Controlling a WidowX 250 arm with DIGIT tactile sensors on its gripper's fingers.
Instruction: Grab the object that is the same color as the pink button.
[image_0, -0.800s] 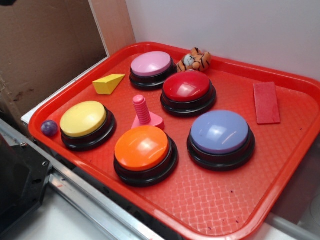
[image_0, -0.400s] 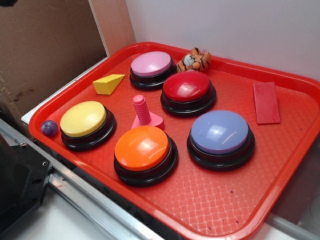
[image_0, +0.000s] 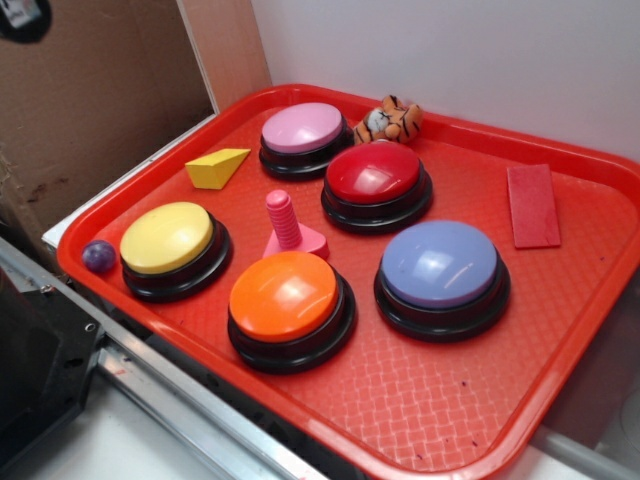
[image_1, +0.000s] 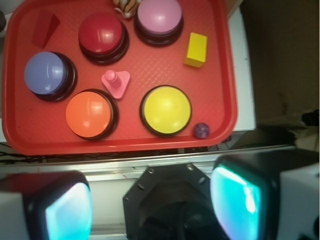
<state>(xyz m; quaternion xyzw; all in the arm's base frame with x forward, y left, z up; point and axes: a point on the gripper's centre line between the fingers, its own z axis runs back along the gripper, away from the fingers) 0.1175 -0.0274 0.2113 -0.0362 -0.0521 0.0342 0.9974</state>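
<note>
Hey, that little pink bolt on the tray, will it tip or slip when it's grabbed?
The pink bolt looks like rigid plastic, probably light. Its flat triangular base should resist tipping, though a push high on the upright shaft might topple it. The ribbed shaft likely grips well.

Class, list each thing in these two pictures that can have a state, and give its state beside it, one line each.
pink bolt: upright on its base, untouched
pink button: free, nothing on it
red button: free
yellow wedge: lying on the tray
red block: lying flat
purple ball: resting by the tray rim
end effector: open, away from the tray, holding nothing
</note>
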